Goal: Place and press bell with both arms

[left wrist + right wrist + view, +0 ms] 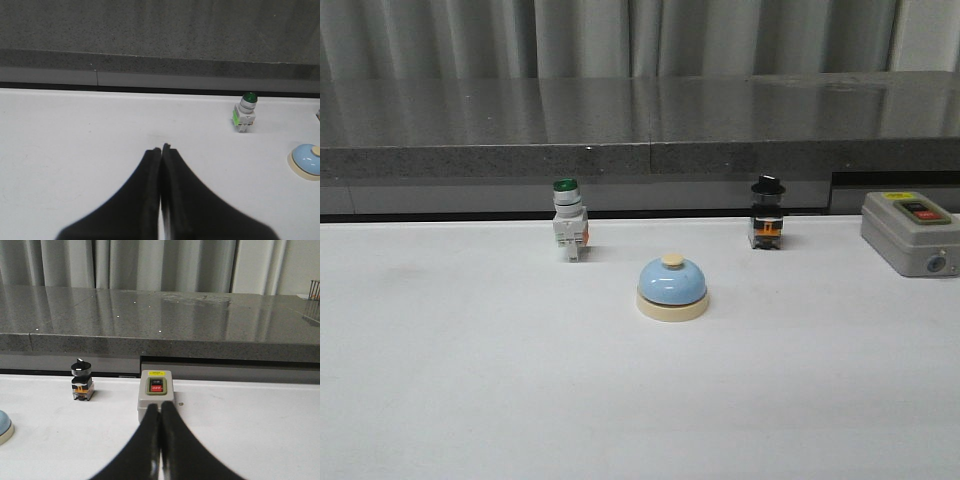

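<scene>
Both grippers closed and empty, bell untouched at the centre of the front view.

The left gripper (160, 150) and right gripper (160, 407) have their jaws pressed together, holding nothing. The bell (672, 288) sits apart from both, between the green-capped switch (568, 220) and the black-capped switch (766, 213). Likely risks: closed jaws shoving the bell instead of grasping it, or the right arm clipping the grey on/off box (156, 394) just ahead.

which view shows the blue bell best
The front view: the bell sits whole near the table's middle, dome, cream base and button all visible. The left wrist view catches only part of it at the frame edge; the right wrist view shows just a sliver of it.
</scene>
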Controlling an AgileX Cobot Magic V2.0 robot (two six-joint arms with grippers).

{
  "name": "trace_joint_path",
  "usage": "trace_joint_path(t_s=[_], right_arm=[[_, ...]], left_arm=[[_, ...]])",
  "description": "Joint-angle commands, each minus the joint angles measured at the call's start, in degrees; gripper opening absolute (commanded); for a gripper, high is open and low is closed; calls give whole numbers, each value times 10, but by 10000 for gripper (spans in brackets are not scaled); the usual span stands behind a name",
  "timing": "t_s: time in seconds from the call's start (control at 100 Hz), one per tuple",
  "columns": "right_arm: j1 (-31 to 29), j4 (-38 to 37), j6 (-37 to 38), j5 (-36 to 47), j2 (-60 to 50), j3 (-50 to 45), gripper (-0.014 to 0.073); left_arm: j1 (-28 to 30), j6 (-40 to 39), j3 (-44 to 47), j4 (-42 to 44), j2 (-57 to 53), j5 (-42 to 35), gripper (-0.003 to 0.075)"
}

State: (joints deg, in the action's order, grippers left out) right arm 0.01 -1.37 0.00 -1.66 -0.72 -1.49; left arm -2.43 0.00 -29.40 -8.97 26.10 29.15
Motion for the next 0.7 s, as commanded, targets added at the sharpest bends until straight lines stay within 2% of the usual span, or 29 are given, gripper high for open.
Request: trace_joint_path(t_s=[0.0,0.41,0.57,0.69], right_arm=[[-3,3,-3,45,-10,8,-60],[-3,3,-3,45,-10,8,-60],[-3,3,-3,45,-10,8,-60],[-3,3,-3,45,-10,8,-60]], left_arm=[[1,-7,1,-12,-25,-25,-20],[1,-7,87,7,-178,-38,-20],[1,-6,152,12,-243,-112,-20],[1,-6,203,64,-273,-181,-20]])
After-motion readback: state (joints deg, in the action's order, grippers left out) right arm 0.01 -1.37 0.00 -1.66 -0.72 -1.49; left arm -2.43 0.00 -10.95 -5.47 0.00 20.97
